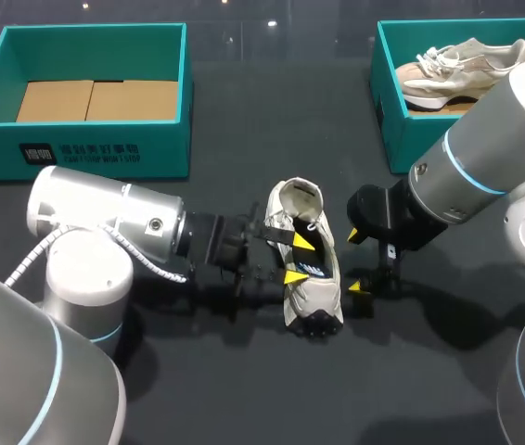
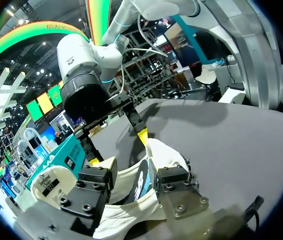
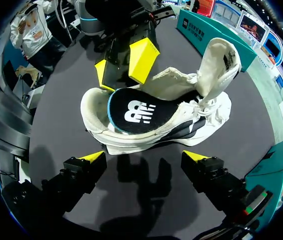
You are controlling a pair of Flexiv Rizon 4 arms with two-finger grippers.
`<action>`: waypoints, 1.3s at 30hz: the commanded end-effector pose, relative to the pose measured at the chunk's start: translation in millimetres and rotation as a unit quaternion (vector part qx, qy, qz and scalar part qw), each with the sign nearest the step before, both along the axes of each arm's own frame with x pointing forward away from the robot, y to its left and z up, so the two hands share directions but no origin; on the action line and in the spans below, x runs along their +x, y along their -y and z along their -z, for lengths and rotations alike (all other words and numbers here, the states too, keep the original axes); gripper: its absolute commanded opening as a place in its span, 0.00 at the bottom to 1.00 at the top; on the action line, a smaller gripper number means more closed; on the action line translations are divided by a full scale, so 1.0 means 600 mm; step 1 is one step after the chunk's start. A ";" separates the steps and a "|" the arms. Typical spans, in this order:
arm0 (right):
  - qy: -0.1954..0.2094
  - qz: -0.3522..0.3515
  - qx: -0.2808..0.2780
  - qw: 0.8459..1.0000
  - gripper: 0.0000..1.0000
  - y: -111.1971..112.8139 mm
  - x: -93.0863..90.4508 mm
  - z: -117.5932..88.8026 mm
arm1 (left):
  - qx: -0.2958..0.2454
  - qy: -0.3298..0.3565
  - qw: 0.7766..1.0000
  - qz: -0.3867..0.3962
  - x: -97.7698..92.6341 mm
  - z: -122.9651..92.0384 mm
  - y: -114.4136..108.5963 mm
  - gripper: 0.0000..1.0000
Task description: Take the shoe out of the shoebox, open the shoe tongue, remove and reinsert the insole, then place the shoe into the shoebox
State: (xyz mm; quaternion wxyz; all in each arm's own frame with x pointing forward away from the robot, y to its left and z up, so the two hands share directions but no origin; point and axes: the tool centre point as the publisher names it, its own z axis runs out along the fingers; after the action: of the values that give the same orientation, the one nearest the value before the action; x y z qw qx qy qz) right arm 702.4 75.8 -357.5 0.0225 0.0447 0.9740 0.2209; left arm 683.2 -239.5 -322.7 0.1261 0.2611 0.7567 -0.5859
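Insole step in hand, by my read. The shoe is out on the counter between both arms, with the tongue folded back and the insole riding high in the opening (half out or half in, can't tell). Left pincer is released, tips spread over the opening with the insole edge between them. Right pincer is also released, just beside the shoe's flank, not touching. Next: left closes on the insole edge while right braces the shoe.
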 end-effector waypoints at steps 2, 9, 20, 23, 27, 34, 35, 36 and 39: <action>0.001 0.000 -0.001 1.000 1.00 0.000 -0.003 0.000 | 0.019 -0.010 1.000 0.017 -0.001 -0.015 -0.006 0.41; 0.002 0.001 -0.001 1.000 1.00 0.007 -0.002 -0.002 | 0.047 -0.019 0.998 0.027 0.001 -0.026 -0.025 0.40; 0.008 0.019 -0.019 1.000 1.00 0.113 -0.010 -0.050 | 0.084 -0.035 0.995 0.050 -0.002 -0.061 -0.071 0.41; 0.010 0.026 -0.019 0.999 1.00 0.144 -0.015 -0.059 | 0.094 -0.040 0.993 0.051 0.000 -0.073 -0.088 0.41; 0.003 0.009 -0.018 1.000 1.00 0.172 -0.016 -0.063 | 0.112 -0.044 0.991 0.056 0.002 -0.086 -0.108 0.41; 0.003 0.009 -0.018 1.000 1.00 0.172 -0.016 -0.063 | 0.151 -0.041 0.984 0.082 0.010 -0.098 -0.142 0.40; 0.003 0.009 -0.018 1.000 1.00 0.172 -0.016 -0.063 | 0.155 -0.042 0.983 0.086 0.012 -0.101 -0.149 0.40; 0.003 0.009 -0.018 1.000 1.00 0.172 -0.016 -0.063 | 0.158 -0.041 0.983 0.087 0.015 -0.105 -0.155 0.40; 0.003 0.009 -0.018 1.000 1.00 0.172 -0.016 -0.063 | 0.174 -0.041 0.979 0.103 0.019 -0.113 -0.171 0.38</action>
State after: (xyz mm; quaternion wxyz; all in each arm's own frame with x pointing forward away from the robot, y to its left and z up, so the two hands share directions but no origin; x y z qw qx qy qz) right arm 695.5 -26.3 -321.0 0.0268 0.0528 0.9772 0.2040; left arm 690.1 -151.2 -267.6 0.0073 0.3190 0.8182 -0.4783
